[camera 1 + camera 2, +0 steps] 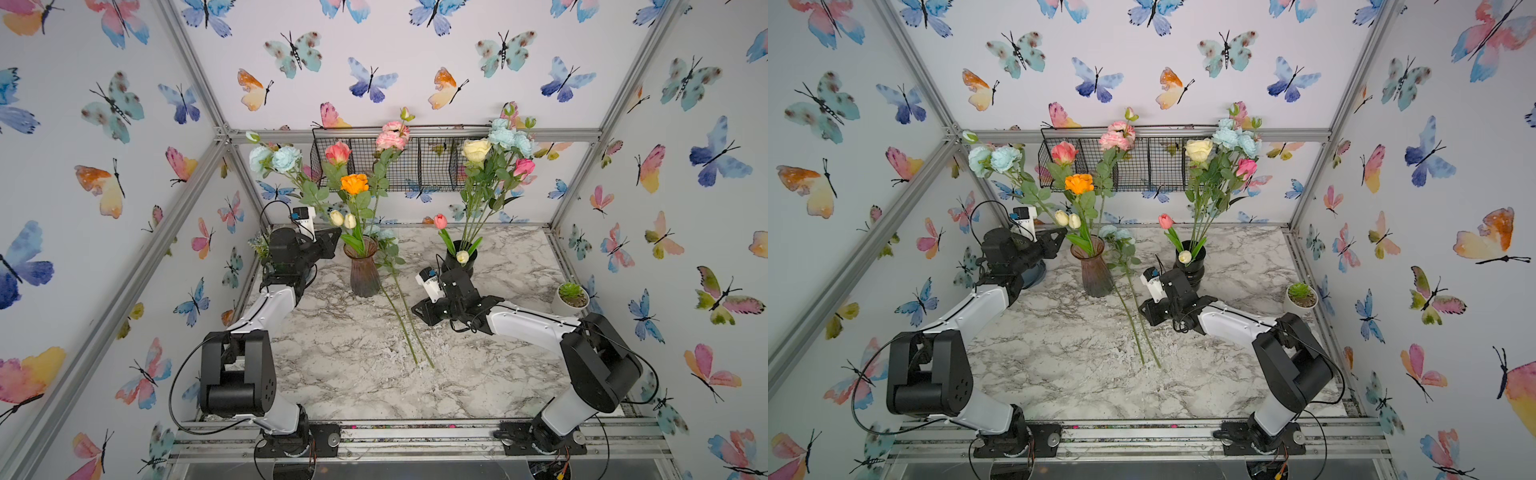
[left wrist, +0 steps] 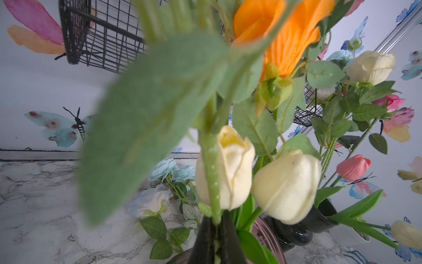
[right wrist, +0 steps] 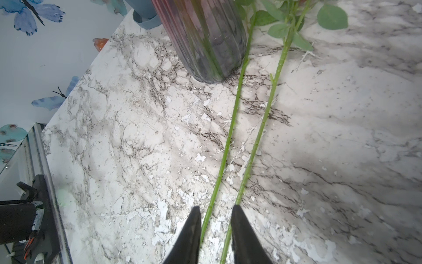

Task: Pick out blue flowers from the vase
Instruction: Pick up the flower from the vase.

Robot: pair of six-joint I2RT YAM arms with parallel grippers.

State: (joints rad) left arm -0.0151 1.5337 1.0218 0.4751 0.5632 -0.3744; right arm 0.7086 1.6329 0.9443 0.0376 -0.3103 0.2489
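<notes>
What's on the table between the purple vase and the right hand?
Two green stems lying flat on the marble, shown in both top views and right wrist view.

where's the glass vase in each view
Top views: in both, the vase stands left of table centre.
Left wrist: only its rim, beside the left gripper, shut on a stem.
Right wrist: its lower half, ahead of the open right gripper.
Landmark: the laid flowers beside it.

The marble-patterned table (image 1: 478, 374) shows flaked, scuffed patches. The ribbed vase (image 1: 365, 276) looks like translucent glass, the black vase (image 2: 296, 235) glossy, the basket (image 1: 432, 166) matt wire.
</notes>
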